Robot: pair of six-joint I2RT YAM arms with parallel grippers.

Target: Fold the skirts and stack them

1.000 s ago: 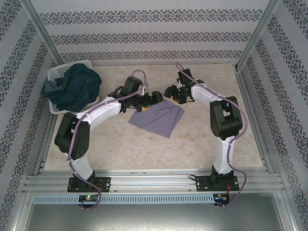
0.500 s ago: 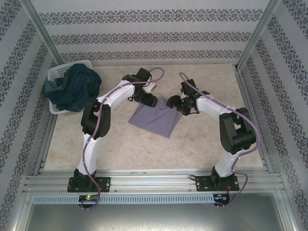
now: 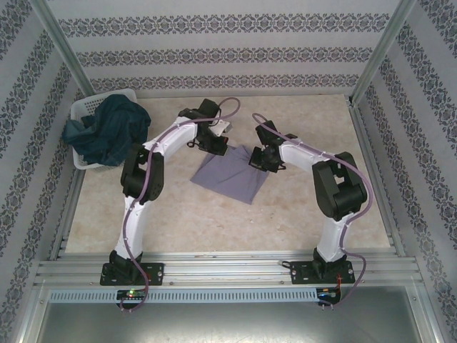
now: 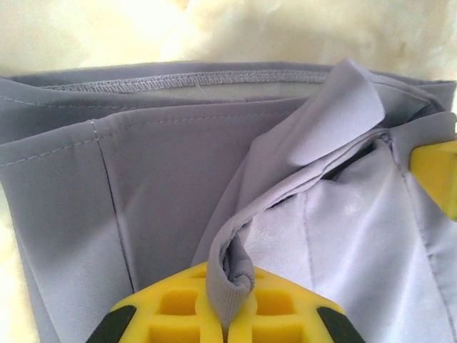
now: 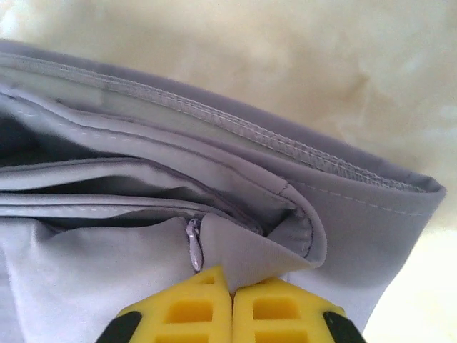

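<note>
Both arms have swung in to the cloth's far edge, and their jaws, spread a second ago, have closed. At far left, a white plastic mesh basket holds a crumpled dark teal denim-like skirt, not yet folded. On the pale bench, a light grey-lavender skirt lies spread. The left gripper pinches a fold inward from its far left corner. The right gripper pinches cloth beside the zip. Folding looks barely begun, with nothing stacked.
</note>
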